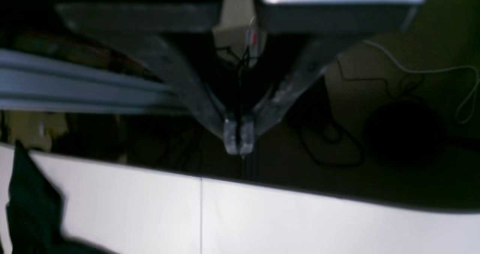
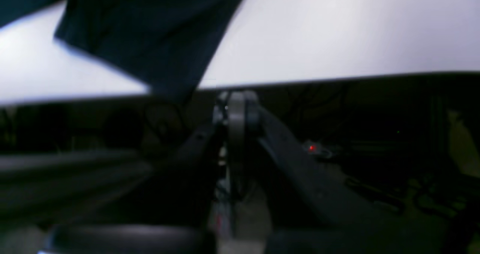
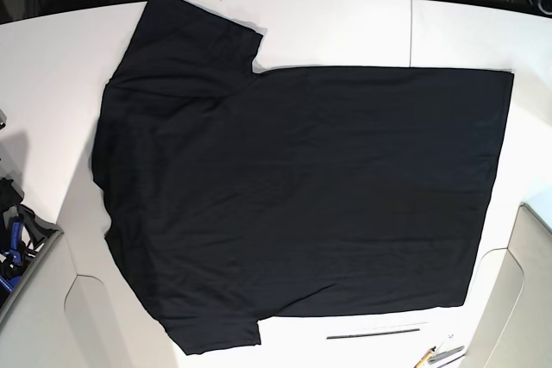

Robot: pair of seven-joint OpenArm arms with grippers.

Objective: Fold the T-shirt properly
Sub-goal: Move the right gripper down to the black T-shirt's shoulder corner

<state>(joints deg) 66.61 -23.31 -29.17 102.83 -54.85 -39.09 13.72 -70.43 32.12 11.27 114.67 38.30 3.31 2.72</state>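
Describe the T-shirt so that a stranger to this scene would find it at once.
Look at the white table in the base view. Spread flat over most of it lies the large black short-sleeved cloth T-shirt, plain side up. Nothing else there is nearly as large or dark.

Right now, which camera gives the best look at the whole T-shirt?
The base view: the T-shirt lies spread flat on the white table, both sleeves visible. The right wrist view catches one blurred dark portion at the table edge; the left wrist view only a dark scrap in its corner.
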